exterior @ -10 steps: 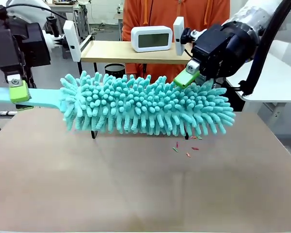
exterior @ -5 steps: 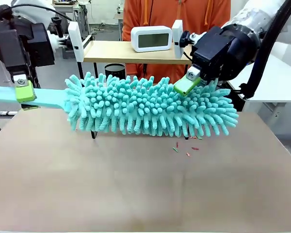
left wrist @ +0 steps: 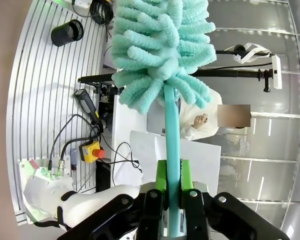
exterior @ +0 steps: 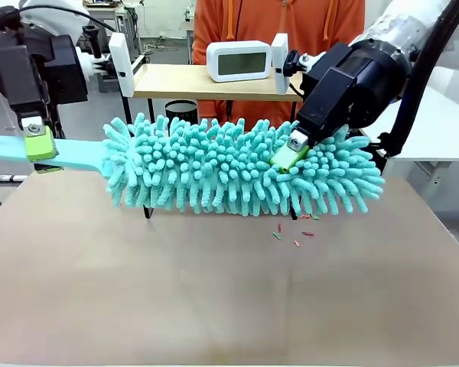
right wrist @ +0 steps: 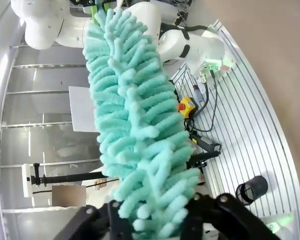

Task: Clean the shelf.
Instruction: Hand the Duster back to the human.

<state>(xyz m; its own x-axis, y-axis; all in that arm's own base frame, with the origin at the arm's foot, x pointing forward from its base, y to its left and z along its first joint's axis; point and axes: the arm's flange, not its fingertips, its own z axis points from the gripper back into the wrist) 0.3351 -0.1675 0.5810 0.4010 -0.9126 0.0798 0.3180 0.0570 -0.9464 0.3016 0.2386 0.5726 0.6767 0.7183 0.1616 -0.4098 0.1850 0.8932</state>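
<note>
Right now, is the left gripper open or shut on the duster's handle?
Shut. In the left wrist view the left gripper's green pads press both sides of the duster's flat teal handle, holding it level.

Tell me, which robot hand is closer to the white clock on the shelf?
Right. The right gripper is just below and right of the clock, pinching the duster. The left gripper holds its handle far left.

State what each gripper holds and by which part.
The left gripper is shut on the duster by its flat teal handle. The right gripper is pressed into the duster's fluffy head near the far end; whether it grips cannot be told.
</note>
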